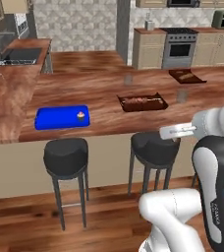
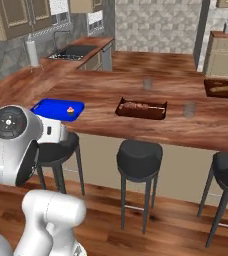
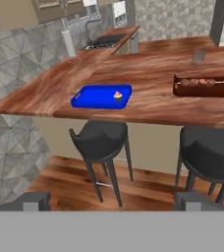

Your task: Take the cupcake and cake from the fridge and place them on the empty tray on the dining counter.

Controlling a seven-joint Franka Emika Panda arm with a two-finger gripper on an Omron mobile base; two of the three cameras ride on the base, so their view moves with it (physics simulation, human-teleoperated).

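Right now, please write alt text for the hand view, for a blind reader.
A tiny dark brown cupcake with a pink top sits at the right end of a bright blue plastic tray on a reddish-brown wooden counter, above two black stools.

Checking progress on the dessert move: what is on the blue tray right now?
One cupcake sits on the blue tray, near its right end. The rest of the tray is bare; no cake is on it. Nothing covers the tray.
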